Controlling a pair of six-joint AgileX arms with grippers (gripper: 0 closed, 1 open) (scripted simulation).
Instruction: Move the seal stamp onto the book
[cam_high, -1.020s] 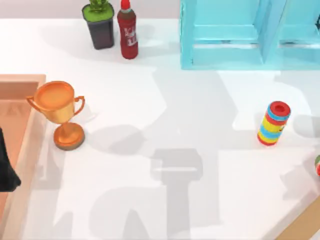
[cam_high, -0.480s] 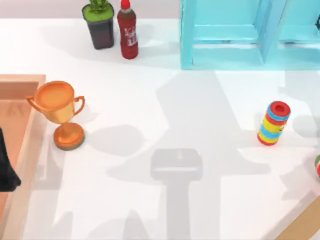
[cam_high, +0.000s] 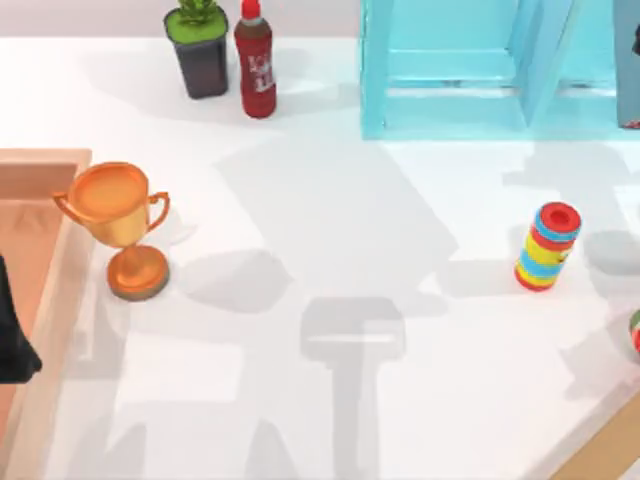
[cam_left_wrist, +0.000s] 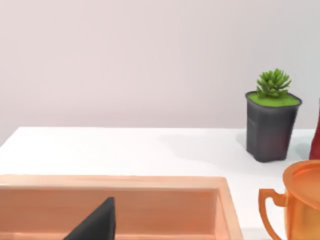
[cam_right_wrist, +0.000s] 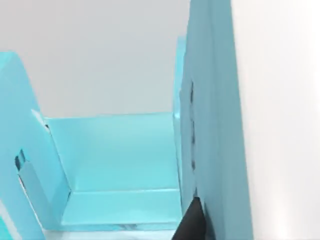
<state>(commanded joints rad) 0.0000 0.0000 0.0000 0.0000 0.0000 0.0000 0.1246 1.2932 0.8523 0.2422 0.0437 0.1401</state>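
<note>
So the biggest thing here is the white surface (cam_high: 330, 250), then the light-blue shelf unit (cam_high: 450, 70) along the upper right of the top view, then a wooden tray (cam_high: 45, 160) at the left edge. After that come a gold trophy (cam_high: 120, 225) beside the tray, a rainbow-striped cylinder (cam_high: 547, 247) at mid-right, a red bottle (cam_high: 256, 65) and a little potted plant (cam_high: 200, 45) at the upper left. The left claw (cam_left_wrist: 95, 225) hangs over the tray, and the right claw (cam_right_wrist: 192, 222) is at a large blue-grey and white object in front of the shelf. Honestly I can't tell whether either one is wide or narrow. I also can't tell where the seal stamp or the book sits from these shots, so the carry hasn't visibly started. My guess on handling: a seal stamp should be light, stiff and a bit tippy. I'd pinch it across its flat sides low on the body, keep it upright, and set it down gently on the cover.
</note>
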